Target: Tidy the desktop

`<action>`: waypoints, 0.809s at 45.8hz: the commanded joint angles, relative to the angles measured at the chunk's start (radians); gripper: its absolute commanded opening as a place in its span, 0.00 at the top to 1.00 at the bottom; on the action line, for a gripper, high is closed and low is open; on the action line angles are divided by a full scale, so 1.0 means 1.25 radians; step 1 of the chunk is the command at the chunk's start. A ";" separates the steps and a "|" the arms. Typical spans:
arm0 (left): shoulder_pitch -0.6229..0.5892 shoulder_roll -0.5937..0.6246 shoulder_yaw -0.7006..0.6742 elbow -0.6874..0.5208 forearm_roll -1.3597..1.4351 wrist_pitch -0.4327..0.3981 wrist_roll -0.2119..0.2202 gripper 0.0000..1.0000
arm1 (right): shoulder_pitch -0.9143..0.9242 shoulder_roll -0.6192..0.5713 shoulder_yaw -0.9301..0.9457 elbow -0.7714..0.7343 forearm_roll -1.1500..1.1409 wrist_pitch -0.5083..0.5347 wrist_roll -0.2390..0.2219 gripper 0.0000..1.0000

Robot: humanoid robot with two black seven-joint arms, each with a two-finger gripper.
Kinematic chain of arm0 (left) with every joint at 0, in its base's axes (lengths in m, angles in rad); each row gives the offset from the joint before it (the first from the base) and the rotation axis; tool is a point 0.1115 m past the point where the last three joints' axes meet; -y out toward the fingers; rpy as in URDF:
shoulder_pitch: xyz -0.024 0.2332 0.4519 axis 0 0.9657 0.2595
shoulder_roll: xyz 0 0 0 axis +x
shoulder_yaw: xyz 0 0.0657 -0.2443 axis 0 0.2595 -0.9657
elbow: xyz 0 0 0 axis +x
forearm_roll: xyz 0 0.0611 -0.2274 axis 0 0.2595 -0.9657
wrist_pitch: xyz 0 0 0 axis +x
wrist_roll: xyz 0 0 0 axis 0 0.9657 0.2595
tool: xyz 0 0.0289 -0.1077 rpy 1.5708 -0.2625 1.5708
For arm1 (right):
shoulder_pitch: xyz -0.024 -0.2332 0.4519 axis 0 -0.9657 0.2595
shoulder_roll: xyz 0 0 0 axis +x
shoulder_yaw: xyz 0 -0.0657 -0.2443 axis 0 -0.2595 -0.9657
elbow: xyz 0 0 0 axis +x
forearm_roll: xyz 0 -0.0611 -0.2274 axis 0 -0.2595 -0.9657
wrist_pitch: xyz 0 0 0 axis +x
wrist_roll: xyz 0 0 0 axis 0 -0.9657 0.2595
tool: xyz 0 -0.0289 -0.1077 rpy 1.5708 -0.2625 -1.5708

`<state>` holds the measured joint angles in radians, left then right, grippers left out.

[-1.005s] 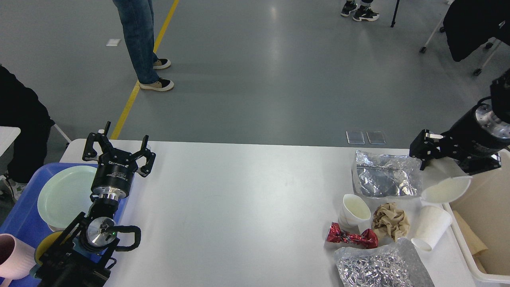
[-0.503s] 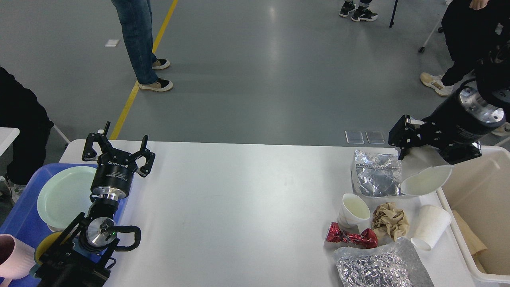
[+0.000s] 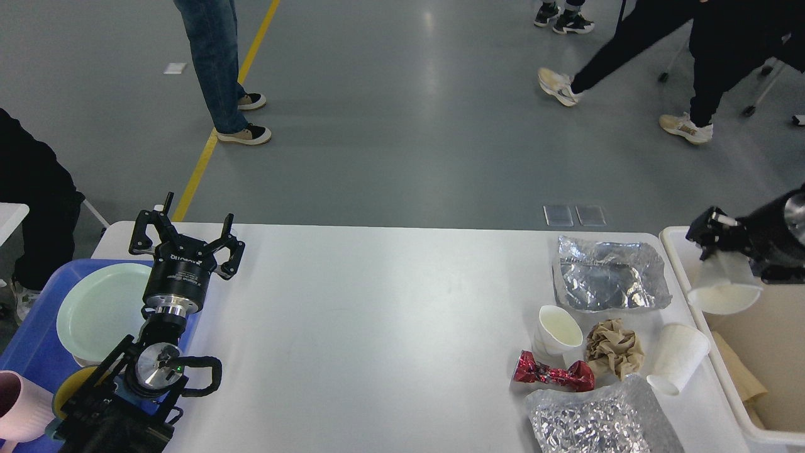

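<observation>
Two crumpled foil bags bracket the litter on our right side of the desktop [image 3: 390, 314], the nearer foil bag [image 3: 597, 421] lying at the front edge. Just beyond it sit a red candy wrapper [image 3: 553, 375], a crumpled brown paper [image 3: 615, 355], a tipped white cup [image 3: 557, 332] with its mouth facing up toward us, and another white cup [image 3: 678, 357] lying on its side. The far foil bag [image 3: 609, 275] lies flat near the back edge.

At the near left, our left arm rises over a blue tray [image 3: 34, 340] holding a pale green plate [image 3: 100, 308], a pink cup [image 3: 22, 409] and something yellow, mostly hidden. Our left gripper [image 3: 187, 238] hangs over the tray's inner edge with its fingers spread wide and nothing between them.

On the right, our right gripper [image 3: 714, 236] clamps a white paper cup [image 3: 724, 290] by its base, mouth tilted down, above the cream bin [image 3: 761, 352] beside the desktop. The desktop, wide and white, spans the view between tray and bin.

Beyond it, people's legs cross the grey floor [image 3: 402, 113].
</observation>
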<state>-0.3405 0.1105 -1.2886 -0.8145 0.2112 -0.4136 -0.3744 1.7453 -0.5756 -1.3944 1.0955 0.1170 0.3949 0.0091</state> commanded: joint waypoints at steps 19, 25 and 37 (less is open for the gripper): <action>0.000 0.000 0.000 0.000 0.000 0.000 0.000 0.04 | -0.736 0.053 0.302 -0.688 0.016 -0.284 -0.002 1.00; 0.001 0.000 0.000 0.000 0.000 0.001 0.000 0.04 | -0.881 0.134 0.309 -0.823 0.016 -0.350 -0.016 1.00; 0.000 0.000 0.000 0.000 0.000 0.000 0.000 0.04 | -0.943 0.157 0.314 -0.845 0.018 -0.445 -0.031 1.00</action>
<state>-0.3401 0.1104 -1.2886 -0.8145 0.2118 -0.4136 -0.3744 0.5827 -0.3805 -1.0038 0.0418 0.1392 -0.1310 -0.0275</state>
